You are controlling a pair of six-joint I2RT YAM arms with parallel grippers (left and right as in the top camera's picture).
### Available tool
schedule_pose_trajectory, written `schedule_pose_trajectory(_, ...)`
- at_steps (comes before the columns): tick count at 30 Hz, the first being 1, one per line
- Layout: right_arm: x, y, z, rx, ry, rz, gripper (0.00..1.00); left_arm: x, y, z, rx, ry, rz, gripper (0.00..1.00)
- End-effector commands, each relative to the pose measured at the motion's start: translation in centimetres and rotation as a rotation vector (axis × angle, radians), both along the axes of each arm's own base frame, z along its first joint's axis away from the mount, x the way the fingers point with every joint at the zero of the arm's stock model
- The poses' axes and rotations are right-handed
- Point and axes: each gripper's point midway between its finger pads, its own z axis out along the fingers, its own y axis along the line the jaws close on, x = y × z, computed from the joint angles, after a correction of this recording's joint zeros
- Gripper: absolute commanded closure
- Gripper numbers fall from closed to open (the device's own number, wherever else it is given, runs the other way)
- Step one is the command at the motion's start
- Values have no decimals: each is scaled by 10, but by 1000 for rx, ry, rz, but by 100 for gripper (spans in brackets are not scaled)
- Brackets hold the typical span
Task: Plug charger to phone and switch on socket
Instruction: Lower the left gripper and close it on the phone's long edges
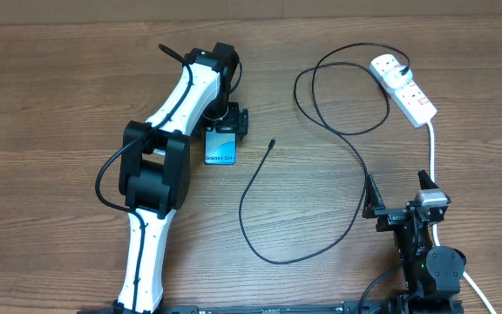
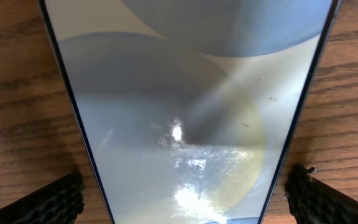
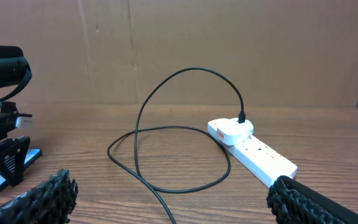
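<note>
Nearest, the right gripper [image 1: 399, 196] has its two fingers spread wide, holding nothing. Beyond it, one black charger [image 1: 241, 209] loops across the table [image 1: 59, 105], its tip [image 1: 271, 142] lying loose near the single phone [image 1: 221, 153]. The left gripper [image 2: 182, 199] straddles that phone, its fingers apart and clear of the phone's edges. Farthest away lies one white socket [image 1: 405, 87] with one plug [image 1: 387, 65] in it.

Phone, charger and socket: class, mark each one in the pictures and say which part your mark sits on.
phone [image 1: 222, 153], overhead view, on the blue screen by its dark text.
charger [image 1: 271, 143], overhead view, on the free connector tip.
socket [image 1: 415, 98], overhead view, on the white strip body.
</note>
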Motion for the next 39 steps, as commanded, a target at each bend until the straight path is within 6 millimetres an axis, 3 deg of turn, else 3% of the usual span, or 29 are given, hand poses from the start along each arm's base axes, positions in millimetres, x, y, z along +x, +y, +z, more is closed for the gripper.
schedule_pose_trajectory(1, 0, 1, -2, 3, -3, 3, 0, -2, 6, -18, 11, 30, -12, 0)
schedule_pose_trajectory(16, 0, 1, -2, 3, -3, 3, 0, -3, 7, -17, 12, 34, -12, 0)
schedule_pose_trajectory(22, 0, 1, -2, 3, -3, 3, 0, -4, 7, -17, 14, 38, -11, 15)
schedule_pose_trajectory(28, 0, 1, -2, 3, -3, 3, 0, -4, 7, -17, 14, 37, -8, 13)
schedule_pose_trajectory(39, 0, 1, -2, 3, -3, 3, 0, -4, 7, -17, 14, 38, -8, 26)
